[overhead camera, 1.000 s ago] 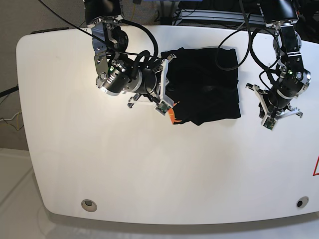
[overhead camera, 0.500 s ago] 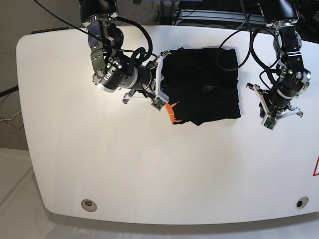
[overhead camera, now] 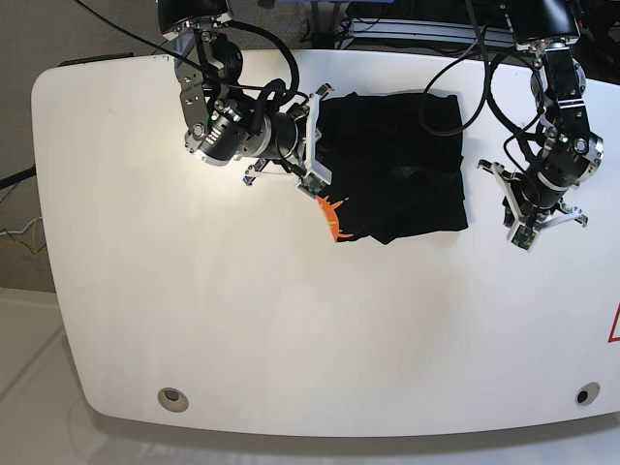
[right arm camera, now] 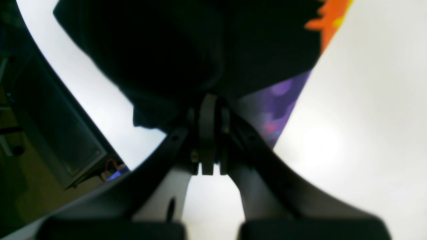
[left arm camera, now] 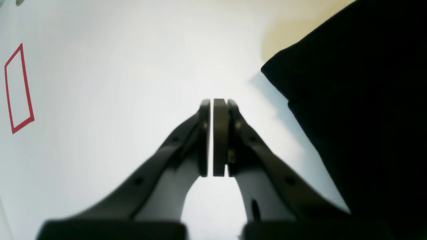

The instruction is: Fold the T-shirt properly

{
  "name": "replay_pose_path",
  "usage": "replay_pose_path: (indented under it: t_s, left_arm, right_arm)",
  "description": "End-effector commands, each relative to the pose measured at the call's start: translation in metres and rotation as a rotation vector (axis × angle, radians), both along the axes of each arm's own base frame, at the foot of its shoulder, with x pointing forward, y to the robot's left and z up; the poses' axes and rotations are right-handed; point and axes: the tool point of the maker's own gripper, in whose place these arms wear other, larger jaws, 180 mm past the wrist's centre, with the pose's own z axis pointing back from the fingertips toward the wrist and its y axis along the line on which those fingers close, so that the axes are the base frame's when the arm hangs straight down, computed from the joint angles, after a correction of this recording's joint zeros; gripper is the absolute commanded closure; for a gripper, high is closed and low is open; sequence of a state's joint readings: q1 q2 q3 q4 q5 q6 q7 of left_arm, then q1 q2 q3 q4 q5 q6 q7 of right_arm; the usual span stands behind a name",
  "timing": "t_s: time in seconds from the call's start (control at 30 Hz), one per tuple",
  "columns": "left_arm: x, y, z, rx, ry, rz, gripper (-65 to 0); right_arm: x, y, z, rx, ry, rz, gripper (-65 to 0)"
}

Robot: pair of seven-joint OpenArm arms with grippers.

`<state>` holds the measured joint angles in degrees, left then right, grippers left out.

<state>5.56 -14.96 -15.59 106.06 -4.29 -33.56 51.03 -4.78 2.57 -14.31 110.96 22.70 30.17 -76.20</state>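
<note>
The black T-shirt (overhead camera: 392,160) lies folded into a rough rectangle at the back middle of the white table (overhead camera: 291,320). Its orange jagged print (overhead camera: 334,218) sticks out at the front left corner. My right gripper (overhead camera: 316,186) is shut at the shirt's left edge. In the right wrist view its tips (right arm camera: 208,100) hover well above the black cloth (right arm camera: 186,43), beside a purple patch (right arm camera: 280,103) and the orange print (right arm camera: 328,23). I see no cloth between the pads. My left gripper (overhead camera: 520,240) is shut over bare table, right of the shirt (left arm camera: 360,100), with its tips (left arm camera: 215,100) apart from it.
Black cables (overhead camera: 455,107) hang over the shirt's back right corner. A red outline (left arm camera: 20,90) is marked on the table near the right edge (overhead camera: 615,325). Two round holes (overhead camera: 173,397) (overhead camera: 582,394) sit near the front edge.
My right gripper has moved toward the back of the table along the shirt's left edge, and more of the orange print now shows. The left arm has stayed still.
</note>
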Motion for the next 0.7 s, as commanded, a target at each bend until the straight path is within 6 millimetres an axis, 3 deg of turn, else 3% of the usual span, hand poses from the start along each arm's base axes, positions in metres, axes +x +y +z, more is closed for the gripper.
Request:
replay_pose_path:
  t_s: [0.0, 0.13, 0.5, 0.67]
  left_arm:
    - [0.007, 0.002, 0.014, 0.006, -0.047, -0.006, 0.0]
    - [0.007, 0.002, 0.014, 0.006, -0.047, -0.006, 0.0]
    - [0.006, 0.002, 0.013, 0.003, -0.045, -0.004, 0.0]
    - [0.003, 0.002, 0.009, 0.003, -0.034, -0.005, 0.0]
  right_arm:
    - [0.003, 0.013, 0.013, 0.043, -0.037, 0.023, 0.0]
    - [-0.005, 0.027, 0.013, 0.042, -0.038, 0.077, 0.0]
    - [-0.003, 0.034, 0.013, -0.003, -0.072, 0.100, 0.0]
    - [-0.004, 0.052, 0.023, -0.001, -0.116, 0.183, 0.0]
